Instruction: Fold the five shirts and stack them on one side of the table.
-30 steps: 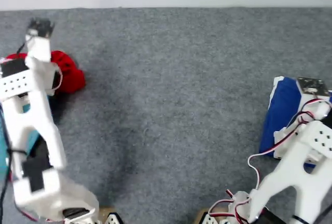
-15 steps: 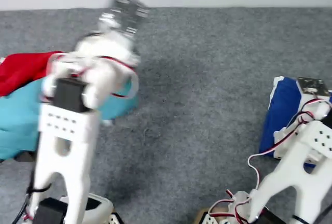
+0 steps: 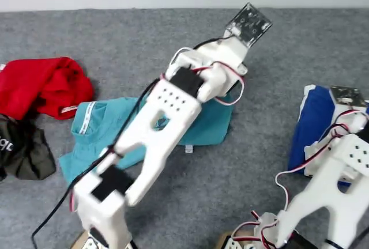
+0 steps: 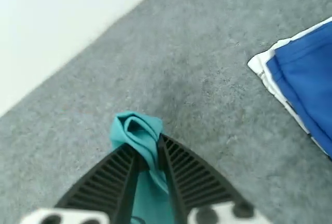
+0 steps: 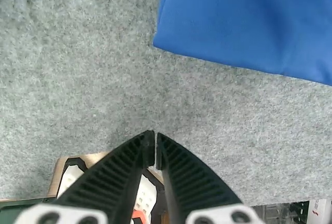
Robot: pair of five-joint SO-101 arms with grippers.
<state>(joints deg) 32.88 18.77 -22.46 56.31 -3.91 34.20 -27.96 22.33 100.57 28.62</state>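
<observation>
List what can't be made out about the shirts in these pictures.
Teal shirt: the left arm covers its middle in the high view.
Blue shirt: the right arm hides its right part in the high view; the right wrist view's edge cuts it.
Dark shirt: cut by the high view's left edge.
White strip beside the blue shirt: trim or another garment, unclear.

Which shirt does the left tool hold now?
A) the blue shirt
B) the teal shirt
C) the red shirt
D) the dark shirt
B: in the left wrist view the left tool is shut on a bunched fold of the teal shirt.
</observation>
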